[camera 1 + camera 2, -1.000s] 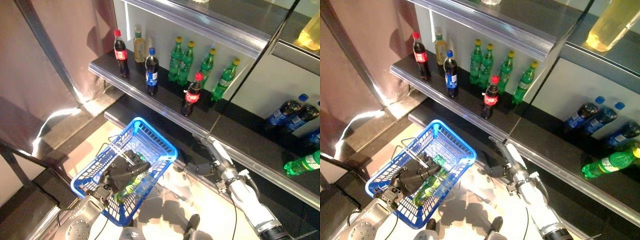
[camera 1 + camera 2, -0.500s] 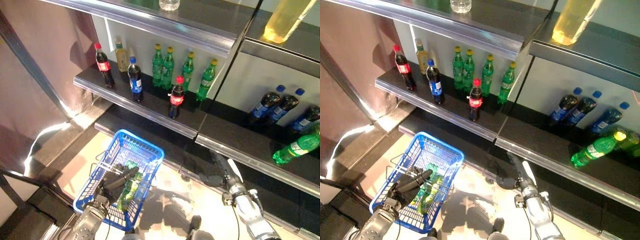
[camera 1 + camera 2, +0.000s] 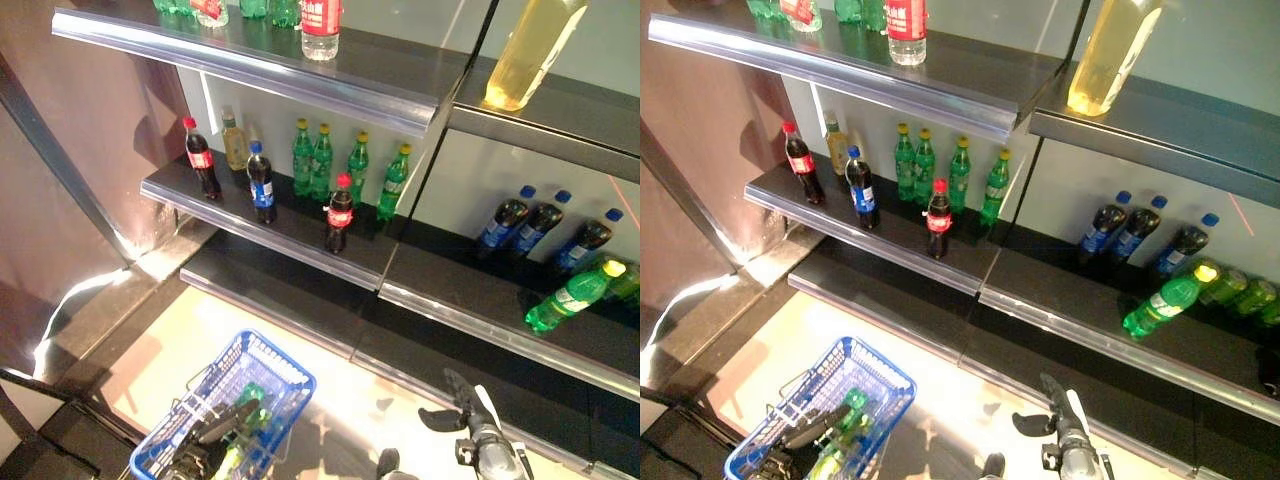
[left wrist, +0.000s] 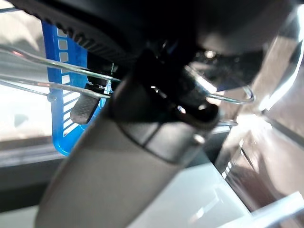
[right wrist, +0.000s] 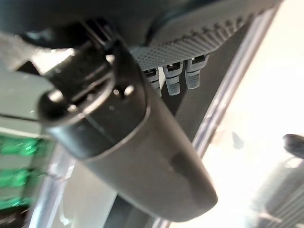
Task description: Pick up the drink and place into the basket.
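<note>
Dark store shelves (image 3: 300,225) fill the upper frame, lined with red-capped cola, blue-capped and green bottles. At the lower left, a blue basket (image 3: 285,372) sits over the pale floor (image 3: 180,340), with the green drink (image 3: 250,398) lying inside. The left hand (image 3: 215,430) grips the basket's wire handle (image 4: 57,85). At the lower right, the right hand (image 3: 462,400) is open and holds nothing.
</note>
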`<state>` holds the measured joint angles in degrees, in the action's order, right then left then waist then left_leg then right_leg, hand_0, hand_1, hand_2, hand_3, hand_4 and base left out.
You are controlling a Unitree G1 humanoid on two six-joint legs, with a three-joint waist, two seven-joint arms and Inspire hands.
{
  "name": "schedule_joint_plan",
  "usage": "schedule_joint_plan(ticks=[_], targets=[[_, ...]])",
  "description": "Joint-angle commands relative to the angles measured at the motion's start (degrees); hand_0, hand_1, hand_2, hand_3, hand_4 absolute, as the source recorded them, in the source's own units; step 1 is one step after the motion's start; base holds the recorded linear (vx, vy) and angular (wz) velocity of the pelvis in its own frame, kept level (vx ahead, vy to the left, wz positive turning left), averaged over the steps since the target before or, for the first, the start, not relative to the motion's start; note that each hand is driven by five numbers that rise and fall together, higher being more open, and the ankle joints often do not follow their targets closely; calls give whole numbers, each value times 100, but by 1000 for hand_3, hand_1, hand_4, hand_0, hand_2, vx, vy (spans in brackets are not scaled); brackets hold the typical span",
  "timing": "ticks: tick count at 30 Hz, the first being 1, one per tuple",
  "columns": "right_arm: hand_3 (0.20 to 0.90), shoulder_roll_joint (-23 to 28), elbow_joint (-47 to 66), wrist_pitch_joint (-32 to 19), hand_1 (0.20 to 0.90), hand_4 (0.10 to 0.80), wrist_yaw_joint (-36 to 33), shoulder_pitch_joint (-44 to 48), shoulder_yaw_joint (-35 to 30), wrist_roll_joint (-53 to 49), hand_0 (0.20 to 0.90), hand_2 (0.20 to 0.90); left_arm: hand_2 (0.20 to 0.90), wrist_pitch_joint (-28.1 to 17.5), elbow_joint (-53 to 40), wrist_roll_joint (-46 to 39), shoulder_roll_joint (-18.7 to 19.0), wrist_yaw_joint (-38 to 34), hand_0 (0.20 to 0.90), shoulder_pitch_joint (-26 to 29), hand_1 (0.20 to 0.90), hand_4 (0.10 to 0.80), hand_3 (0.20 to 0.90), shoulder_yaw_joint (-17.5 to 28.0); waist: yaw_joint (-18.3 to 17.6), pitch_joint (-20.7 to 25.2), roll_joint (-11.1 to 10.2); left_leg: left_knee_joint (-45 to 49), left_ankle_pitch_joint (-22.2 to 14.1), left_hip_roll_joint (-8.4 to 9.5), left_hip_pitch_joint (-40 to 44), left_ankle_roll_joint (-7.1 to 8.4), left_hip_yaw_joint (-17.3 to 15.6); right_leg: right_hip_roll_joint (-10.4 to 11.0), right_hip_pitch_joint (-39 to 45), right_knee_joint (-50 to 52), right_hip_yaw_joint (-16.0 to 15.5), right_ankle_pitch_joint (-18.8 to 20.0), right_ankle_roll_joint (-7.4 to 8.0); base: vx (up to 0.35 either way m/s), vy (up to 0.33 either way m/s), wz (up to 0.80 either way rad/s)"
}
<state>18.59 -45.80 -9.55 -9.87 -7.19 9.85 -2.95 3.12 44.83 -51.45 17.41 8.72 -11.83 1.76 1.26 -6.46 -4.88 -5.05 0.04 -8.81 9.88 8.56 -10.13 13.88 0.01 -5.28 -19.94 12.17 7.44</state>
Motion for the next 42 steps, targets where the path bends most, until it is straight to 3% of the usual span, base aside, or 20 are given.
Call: schedule_joint_plan(ticks=[1,3,8,11,16,29,34,38,39,40,41,42], targets=[[900,296,-375,-525,900,800,33,352,-383,-316,900,900,300,-1244,-160,59,119,459,300,1033,300,100,200,595,84,322,401,5,175,396,-379,-382,-159,-255,908,28,-122,-828,232,0,0,0],[900,287,-505,-481,900,800,116,376,-387,-375,900,900,300,-1196,-60,115,121,412,300,1037,300,100,200,593,91,323,402,5,175,396,-380,-380,-155,-257,911,28,-122,-833,230,0,0,0],[900,-7,-1838,-467,900,800,1406,466,-665,-1595,900,900,300,-883,1079,234,41,843,300,1110,300,100,200,635,121,371,386,5,161,405,-378,-378,-119,-295,936,28,-117,-865,198,2,-8,4],[900,-114,-2326,-285,900,800,1793,449,-883,-1900,900,900,300,-805,1737,581,-16,991,300,1138,300,100,200,553,84,388,383,5,154,399,-362,-379,-124,-322,937,41,-82,-877,199,0,0,0],[900,-184,-2635,3,900,800,2308,445,-1027,-2202,900,900,300,-398,2264,449,-68,1524,300,1144,300,100,200,580,17,368,406,5,129,390,-314,-388,-156,-355,935,66,-13,-912,187,-5,1,-4],[900,-221,-2612,33,900,800,2494,505,-860,-2106,900,900,300,212,2253,-63,-99,2193,300,1303,300,100,200,442,-12,291,432,5,121,358,-299,-410,-108,-422,876,271,48,-1063,123,-7,-26,0],[900,-195,-2393,-57,900,800,2494,626,-616,-2056,900,900,300,166,1922,-496,-90,1924,300,1556,300,100,200,314,-44,116,545,5,238,171,-329,-395,79,-564,590,887,220,-1448,-60,-90,-197,-3],[900,-5,-2212,-30,900,800,2336,912,-517,-1898,900,900,300,-21,1636,-813,-295,1993,300,1571,300,100,200,97,21,-148,737,37,620,-125,-656,-122,219,-605,237,1372,108,-1708,-238,-204,-121,-1],[900,89,-2229,-41,900,800,2271,1020,-524,-1971,900,900,300,-1,1557,-821,-356,2035,300,1653,300,100,200,-19,8,-309,805,78,837,-338,-902,4,-35,-578,166,1509,19,-1765,-284,-185,-21,8],[900,101,-2236,-39,900,800,2269,1034,-530,-1983,900,900,300,4,1552,-815,-362,2041,300,1666,300,100,200,-33,-1,-329,812,79,867,-369,-919,22,-83,-567,159,1532,-6,-1778,-285,-243,-29,26],[900,144,-2280,-40,900,800,2177,1067,-581,-2085,900,900,300,79,1497,-676,-396,2038,300,1757,300,100,200,-137,-84,-428,837,55,1064,-597,-993,109,-582,-487,177,1573,-218,-1778,-285,-156,-42,79],[900,153,-2314,-60,900,800,2138,999,-636,-2191,900,900,300,160,1439,-518,-429,2057,300,1769,300,100,200,-162,-154,-480,812,65,1131,-664,-935,128,-1014,-402,272,1551,-449,-1747,-264,-102,-43,123]])
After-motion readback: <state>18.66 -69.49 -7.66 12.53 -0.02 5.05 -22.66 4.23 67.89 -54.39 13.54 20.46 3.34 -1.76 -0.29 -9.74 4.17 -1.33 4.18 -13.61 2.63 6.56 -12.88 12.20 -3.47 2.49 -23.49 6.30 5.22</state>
